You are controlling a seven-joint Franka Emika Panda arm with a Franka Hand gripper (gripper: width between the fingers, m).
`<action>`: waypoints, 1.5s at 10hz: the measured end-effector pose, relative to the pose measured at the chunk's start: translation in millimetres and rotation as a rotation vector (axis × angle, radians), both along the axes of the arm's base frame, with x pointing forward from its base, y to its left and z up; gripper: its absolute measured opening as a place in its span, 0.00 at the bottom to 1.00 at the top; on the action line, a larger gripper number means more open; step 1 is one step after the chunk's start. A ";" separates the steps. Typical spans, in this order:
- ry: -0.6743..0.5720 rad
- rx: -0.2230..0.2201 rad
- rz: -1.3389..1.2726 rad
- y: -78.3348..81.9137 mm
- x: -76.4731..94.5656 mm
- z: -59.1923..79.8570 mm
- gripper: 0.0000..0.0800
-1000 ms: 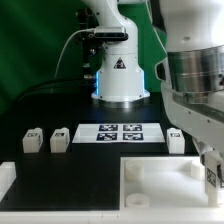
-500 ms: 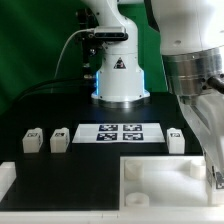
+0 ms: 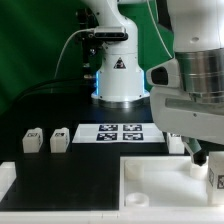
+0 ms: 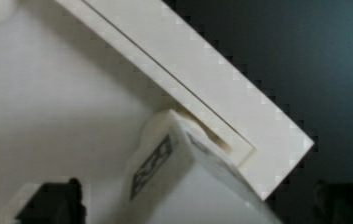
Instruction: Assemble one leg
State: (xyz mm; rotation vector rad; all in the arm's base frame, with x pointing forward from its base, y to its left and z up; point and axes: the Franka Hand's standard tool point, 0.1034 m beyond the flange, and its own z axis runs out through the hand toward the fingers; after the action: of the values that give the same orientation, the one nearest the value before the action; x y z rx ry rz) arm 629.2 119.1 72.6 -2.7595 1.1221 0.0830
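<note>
My gripper (image 3: 213, 172) hangs over the right end of the large white panel (image 3: 150, 178) in the exterior view. It is open around a small white leg (image 3: 219, 181) whose tag faces the camera. In the wrist view the leg (image 4: 194, 170) sits between the two dark fingers (image 4: 50, 202), with its far end close to a recess at the panel's edge (image 4: 208, 95). Two more legs (image 3: 32, 140) (image 3: 60, 138) stand at the exterior view's left. Another leg (image 3: 175, 141) is partly hidden behind my arm.
The marker board (image 3: 122, 133) lies on the black table behind the panel. The robot's white base (image 3: 118, 75) stands at the back with cables beside it. The panel has a raised rim and round corner recesses.
The arm has turned and shifted a little to the exterior view's right and down. The other legs and the panel have not moved.
</note>
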 end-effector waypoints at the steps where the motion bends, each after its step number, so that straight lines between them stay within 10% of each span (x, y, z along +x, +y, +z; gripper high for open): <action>1: -0.016 -0.001 0.097 -0.6 0.0 -0.1 0.81; 6: -0.127 -0.062 0.723 -14.1 3.1 -4.0 0.80; 7: -0.122 -0.061 0.693 -13.8 3.0 -4.1 0.80; 9: -0.105 -0.055 0.565 -12.8 2.9 -4.1 0.41; 15: 0.060 -0.020 -0.318 -7.5 5.5 -3.1 0.36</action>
State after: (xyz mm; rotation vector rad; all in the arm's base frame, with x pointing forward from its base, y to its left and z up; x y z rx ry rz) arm 634.7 111.6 69.6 -2.5711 1.5684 0.1161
